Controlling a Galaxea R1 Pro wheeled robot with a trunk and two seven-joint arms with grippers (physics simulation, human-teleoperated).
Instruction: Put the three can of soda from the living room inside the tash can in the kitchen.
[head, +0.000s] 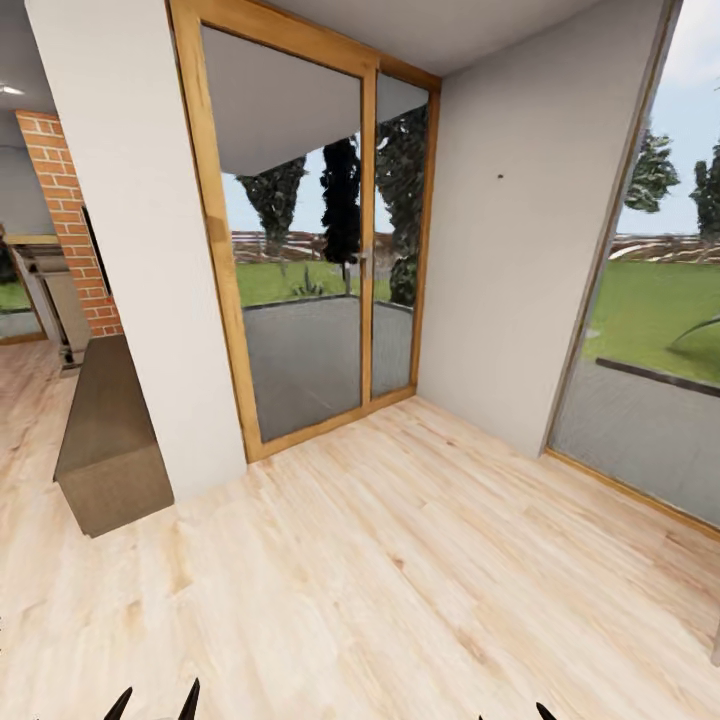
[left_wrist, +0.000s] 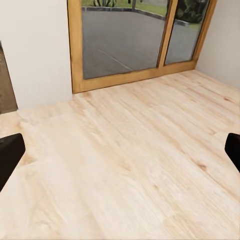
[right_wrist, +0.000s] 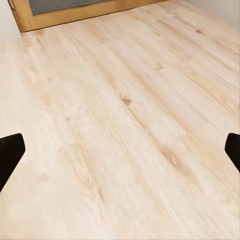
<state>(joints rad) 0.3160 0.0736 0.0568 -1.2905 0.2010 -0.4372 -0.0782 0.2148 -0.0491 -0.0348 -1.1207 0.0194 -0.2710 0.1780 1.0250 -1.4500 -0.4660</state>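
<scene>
Both grippers, left (left_wrist: 120, 150) and right (right_wrist: 120, 150), spread wide, empty, over light wood floor (head: 400, 560). Wood-framed glass doors (head: 300, 250) upper centre. Soda cans likely light, slick, dentable: grip mid-body.

Bright daylight through glass doors (head: 305, 250); trees outside perhaps blurred

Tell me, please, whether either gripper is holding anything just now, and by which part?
Nothing is held: the left gripper and right gripper both have jaws apart over bare floor.

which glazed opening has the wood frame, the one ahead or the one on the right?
The one ahead: the double glass doors have an orange-brown wood frame. The right-hand window has a thin grey upright.
</scene>
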